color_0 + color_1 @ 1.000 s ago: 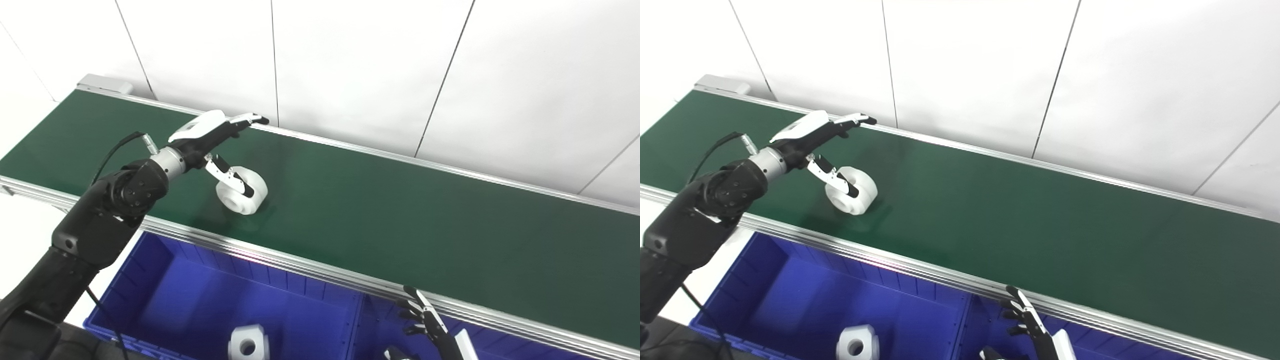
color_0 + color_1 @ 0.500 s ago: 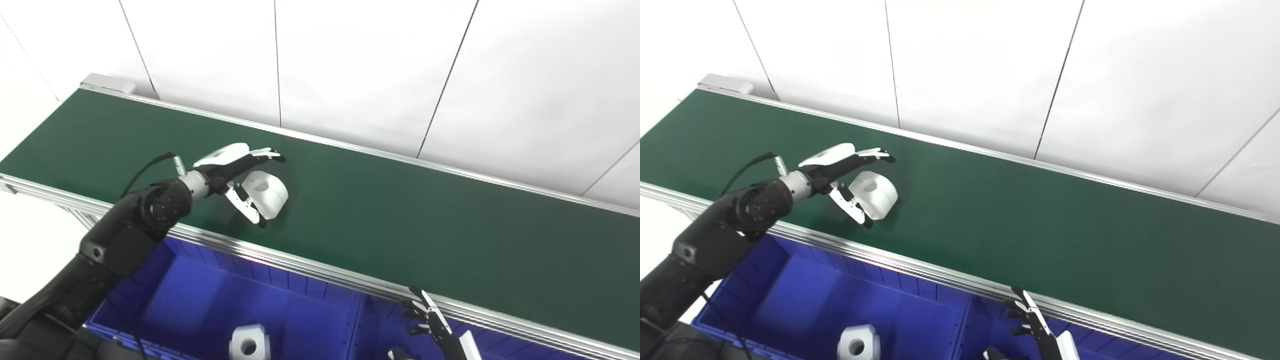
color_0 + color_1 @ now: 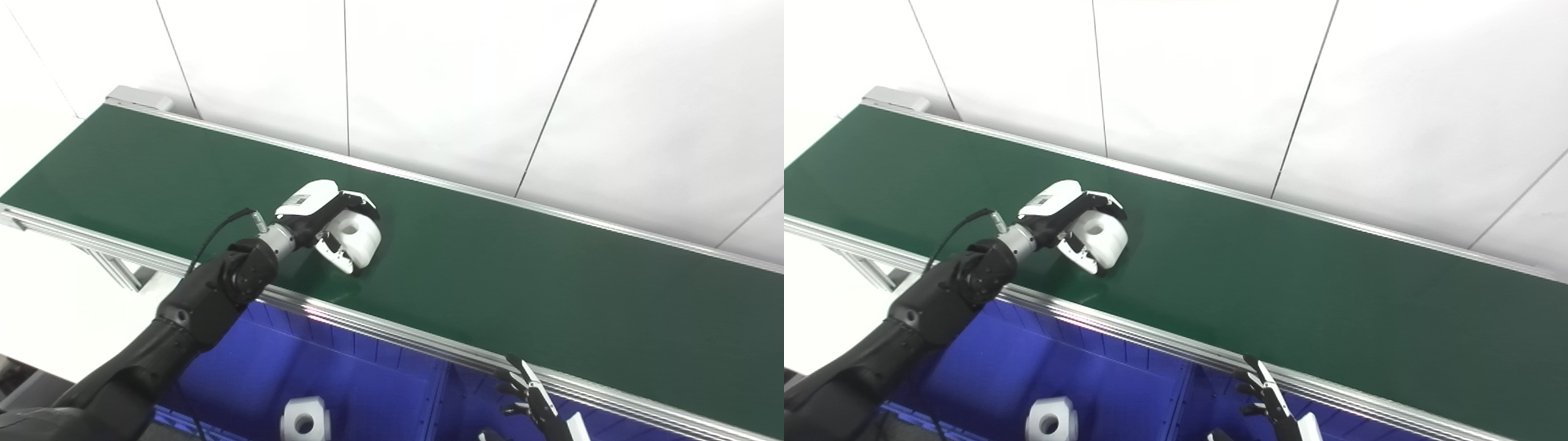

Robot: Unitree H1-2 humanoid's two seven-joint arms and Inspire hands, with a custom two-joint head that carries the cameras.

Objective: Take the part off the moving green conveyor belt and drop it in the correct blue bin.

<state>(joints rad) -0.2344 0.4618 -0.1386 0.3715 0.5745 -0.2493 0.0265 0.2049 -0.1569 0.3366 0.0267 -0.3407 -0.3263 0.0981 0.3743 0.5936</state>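
Note:
A white rounded part with a hole (image 3: 360,237) lies on the green conveyor belt (image 3: 551,288), left of the middle. My left hand (image 3: 321,220) is on it: the fingers curl over its far side and the thumb presses its near side. It also shows in the right eye view (image 3: 1104,236), with the left hand (image 3: 1066,214) closed around it. My right hand (image 3: 531,405) is at the bottom edge with fingers spread, holding nothing, just in front of the belt's near rail.
A blue bin (image 3: 343,349) stands below the belt's near rail and holds one white block with a hole (image 3: 304,420). A second blue bin (image 3: 471,392) adjoins it on the right. A white panelled wall runs behind the belt.
The part has travelled to the right along the belt. My left hand followed it, came down and closed its fingers around it. The camera shifted a little. The right hand stayed put.

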